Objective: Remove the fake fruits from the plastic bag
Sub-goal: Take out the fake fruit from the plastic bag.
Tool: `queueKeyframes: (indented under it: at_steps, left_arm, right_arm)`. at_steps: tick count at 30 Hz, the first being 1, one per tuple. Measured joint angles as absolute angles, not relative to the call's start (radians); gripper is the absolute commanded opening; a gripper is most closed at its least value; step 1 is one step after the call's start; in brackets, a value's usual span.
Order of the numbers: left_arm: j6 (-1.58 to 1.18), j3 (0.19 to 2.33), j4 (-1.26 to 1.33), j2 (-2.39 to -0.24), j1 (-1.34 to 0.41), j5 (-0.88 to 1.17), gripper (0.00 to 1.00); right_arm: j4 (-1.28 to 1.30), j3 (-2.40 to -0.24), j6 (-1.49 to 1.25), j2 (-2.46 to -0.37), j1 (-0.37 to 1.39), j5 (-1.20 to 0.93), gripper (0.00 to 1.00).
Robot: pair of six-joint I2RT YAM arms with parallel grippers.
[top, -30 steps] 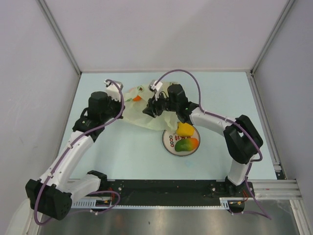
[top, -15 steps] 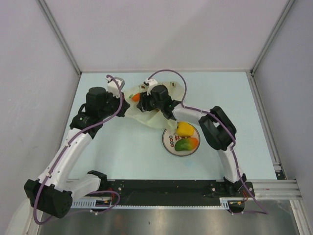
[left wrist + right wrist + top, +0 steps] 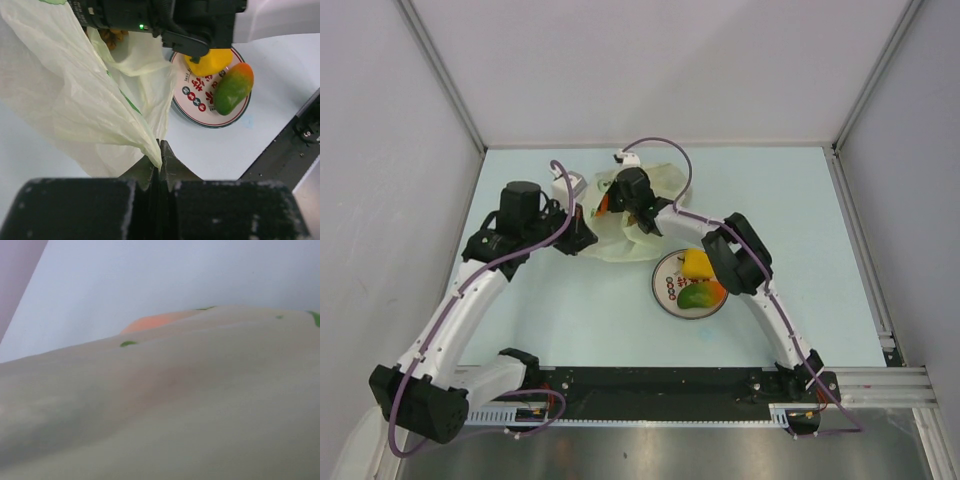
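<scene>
Seen from above, the bag (image 3: pixel 638 240) lies crumpled near the table's (image 3: pixel 520 300) far edge; the left gripper (image 3: pixel 584 236) is at the bag's left side and the right gripper (image 3: pixel 618 196) is sunk in it, jaws impossible to judge. The left wrist view shows jaws pressed together, pinching a bag fold, with the yellow fruit (image 3: pixel 210 62) and mango (image 3: pixel 232 88) on the plate (image 3: pixel 196 113). In the right wrist view, bag film fills the lower part of the picture, the orange (image 3: pixel 155 322) is a blur and the fingers are unseen.
</scene>
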State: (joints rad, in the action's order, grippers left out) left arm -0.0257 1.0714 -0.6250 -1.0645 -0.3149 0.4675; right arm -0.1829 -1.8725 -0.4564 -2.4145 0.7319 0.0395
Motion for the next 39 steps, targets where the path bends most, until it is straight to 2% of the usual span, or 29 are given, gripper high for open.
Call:
queueKeyframes:
  at_steps: [11, 18, 22, 27, 29, 30, 32, 39]
  left_arm:
    - [-0.026, 1.095, -0.685, -1.102, -0.315, 0.539, 0.00]
    - [-0.017, 1.096, -0.719, -1.121, -0.315, 0.534, 0.00]
    - [0.004, 1.102, -0.741, -1.125, -0.315, 0.524, 0.00]
    - [0.018, 1.126, -0.755, -1.132, -0.315, 0.499, 0.00]
    - [0.020, 1.128, -0.752, -1.137, -0.315, 0.497, 0.00]
    - [0.020, 1.128, -0.751, -1.139, -0.315, 0.494, 0.00]
    - [0.021, 1.128, -0.749, -1.143, -0.315, 0.480, 0.00]
    - [0.055, 1.128, -0.742, -1.146, -0.315, 0.372, 0.00]
  right_arm:
    - [-0.178, -1.988, -0.582, -2.553, 0.737, 0.063, 0.97]
    - [-0.222, -2.067, -0.645, -2.618, 0.740, 0.063, 0.99]
    - [-0.245, -2.126, -0.662, -2.663, 0.740, 0.060, 0.88]
    - [-0.253, -2.132, -0.662, -2.672, 0.739, 0.052, 0.90]
    - [-0.258, -2.128, -0.663, -2.672, 0.736, 0.047, 0.84]
    - [-0.266, -2.123, -0.663, -2.672, 0.735, 0.042, 0.76]
    - [-0.278, -2.115, -0.658, -2.672, 0.729, 0.028, 0.70]
    - [-0.318, -2.093, -0.612, -2.670, 0.707, -0.050, 0.63]
